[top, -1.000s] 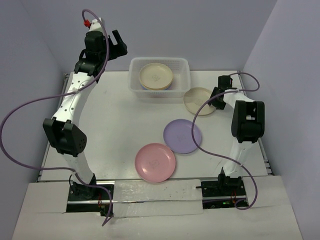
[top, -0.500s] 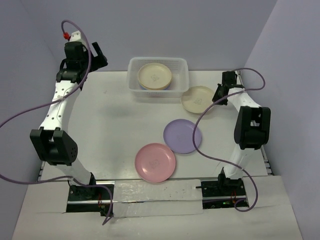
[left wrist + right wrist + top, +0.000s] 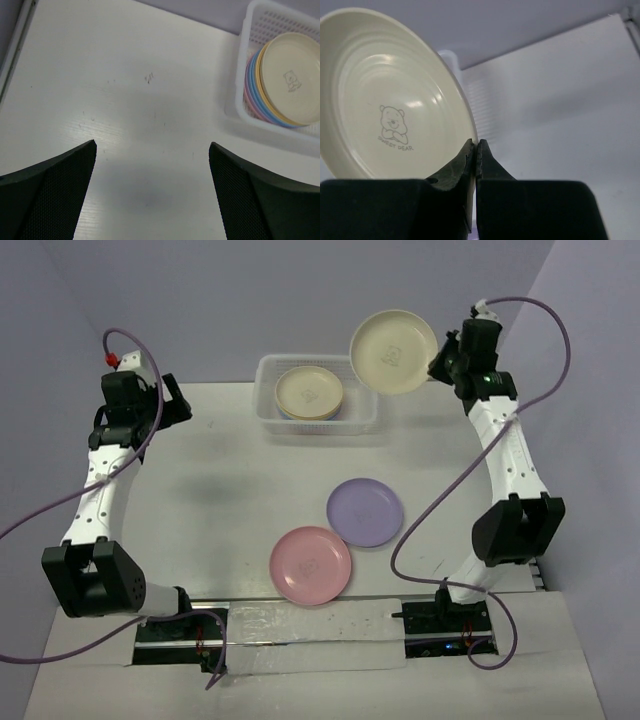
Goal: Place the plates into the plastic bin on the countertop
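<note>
Cream plate, one, was clamped by its rim in right jaws, aloft; one pink plate, one lavender plate lay on bench; left jaws gaped.

Left arm: rounded white links joined by chunky black joint housings; small dark dots run along the white shell.
Right arm: same build, with tapering white links and a boxy black elbow housing.
Left gripper: black, with two broad fingers whose inner faces have a fine mesh-like texture.
Right gripper: black, with a blocky matte body and fingers that narrow to thin wedge tips.
Cables: one thin purple cable per arm, hanging in loose loops between base and wrist.
Connector: a small red fitting at the wrist end of the left cable.
Bases: low black blocks with exposed wiring, one under each arm.
</note>
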{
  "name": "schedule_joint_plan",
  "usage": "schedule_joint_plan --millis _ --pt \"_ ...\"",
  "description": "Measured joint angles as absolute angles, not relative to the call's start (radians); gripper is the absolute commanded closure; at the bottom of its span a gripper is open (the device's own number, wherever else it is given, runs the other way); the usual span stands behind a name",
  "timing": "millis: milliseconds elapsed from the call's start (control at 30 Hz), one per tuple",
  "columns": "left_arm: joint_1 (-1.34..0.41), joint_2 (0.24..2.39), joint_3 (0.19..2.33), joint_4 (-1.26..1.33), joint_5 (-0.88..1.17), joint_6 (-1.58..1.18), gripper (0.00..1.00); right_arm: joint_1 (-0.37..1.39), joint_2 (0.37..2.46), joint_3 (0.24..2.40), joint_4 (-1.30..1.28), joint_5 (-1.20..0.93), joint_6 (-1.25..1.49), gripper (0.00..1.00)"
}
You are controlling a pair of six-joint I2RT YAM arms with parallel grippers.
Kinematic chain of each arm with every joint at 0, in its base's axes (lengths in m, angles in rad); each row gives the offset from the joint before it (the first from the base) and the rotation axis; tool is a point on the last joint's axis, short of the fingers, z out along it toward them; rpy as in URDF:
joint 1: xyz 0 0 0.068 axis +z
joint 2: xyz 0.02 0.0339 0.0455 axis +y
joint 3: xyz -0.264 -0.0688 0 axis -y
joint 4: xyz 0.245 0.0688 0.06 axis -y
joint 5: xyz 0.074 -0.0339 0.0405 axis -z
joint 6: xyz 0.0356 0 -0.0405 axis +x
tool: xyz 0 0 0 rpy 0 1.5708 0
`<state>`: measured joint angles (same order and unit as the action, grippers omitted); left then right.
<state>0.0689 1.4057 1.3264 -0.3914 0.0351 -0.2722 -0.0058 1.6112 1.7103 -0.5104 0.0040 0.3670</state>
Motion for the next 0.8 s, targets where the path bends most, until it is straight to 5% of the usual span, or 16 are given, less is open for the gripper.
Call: schedule_joint_plan --millis 367,633,733,767,800 --pt "0.069 1.295 1.165 -0.366 0.175 -0.195 0.01 0.228 2.108 2.181 -0.499 0.018 0.407 1.0" --pt "0.064 1.277 1.073 -0.371 0.363 -0.112 0.02 0.293 2.311 2.242 -0.494 0.019 0.411 0.99" --pt "0.041 1.291 1.052 -0.386 0.409 -0.05 0.03 0.304 2.355 2.266 -0.488 0.019 0.411 0.6" --pt "0.025 1.298 1.044 -0.392 0.418 -0.024 0.03 0.307 2.367 2.272 -0.485 0.019 0.414 0.44" --pt "0.003 1.304 1.032 -0.399 0.424 0.004 0.03 0.31 2.375 2.276 -0.481 0.019 0.414 0.16"
